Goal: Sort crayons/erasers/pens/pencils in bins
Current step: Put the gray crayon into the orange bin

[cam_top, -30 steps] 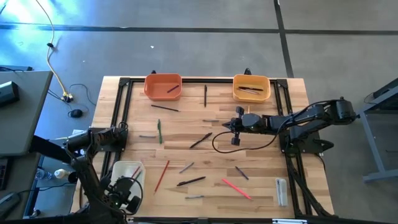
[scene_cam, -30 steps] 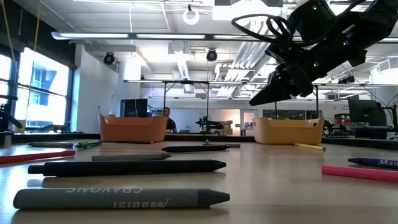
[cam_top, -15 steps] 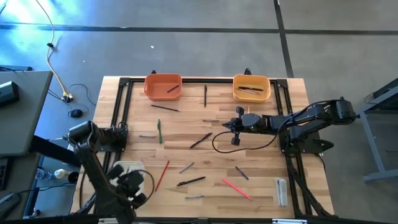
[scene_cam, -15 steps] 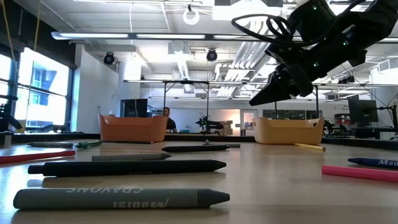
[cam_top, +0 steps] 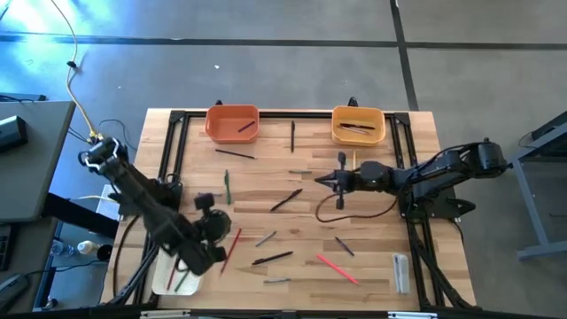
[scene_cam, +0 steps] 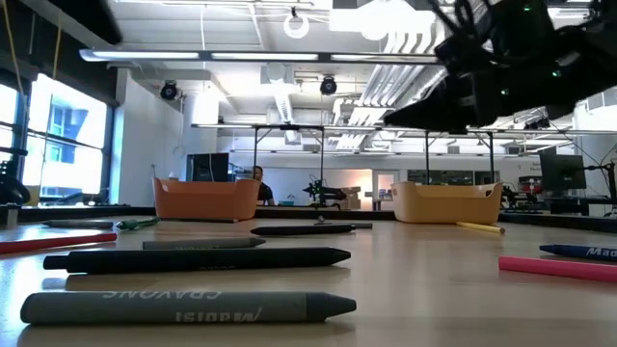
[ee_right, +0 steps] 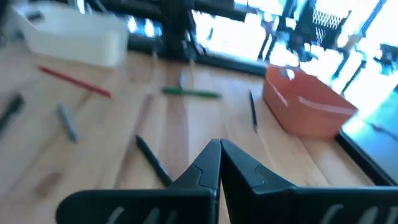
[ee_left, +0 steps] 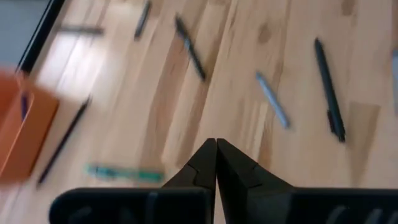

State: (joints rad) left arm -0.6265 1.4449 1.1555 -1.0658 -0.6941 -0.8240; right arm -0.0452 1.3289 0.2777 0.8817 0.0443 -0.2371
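Pens (cam_top: 285, 200), pencils (cam_top: 232, 250) and crayons (scene_cam: 183, 306) lie flat and scattered on the wooden table. The orange bin (cam_top: 232, 123) and yellow-orange bin (cam_top: 358, 124) stand at the far edge, each holding dark pens. The white bin (cam_top: 174, 270) sits at the near left, partly under my left arm, with a red and a green stick in it. My left gripper (ee_left: 216, 146) (cam_top: 217, 221) is shut and empty, above the table just right of the white bin. My right gripper (ee_right: 219, 147) is shut and empty, hovering over the table's right middle (cam_top: 324, 182).
A green pencil (cam_top: 227, 186) lies beyond my left gripper, and a pink-red pencil (cam_top: 337, 268) at the near right. A small pale block (cam_top: 400, 272) sits by the near right corner. A black frame (cam_top: 292, 113) rims the table.
My left gripper has risen from over the white bin and swung toward the table's middle, rolling as it went. It now stands beside the near red pencil. My right gripper has tipped up from slanting downward to nearly level, staying in place.
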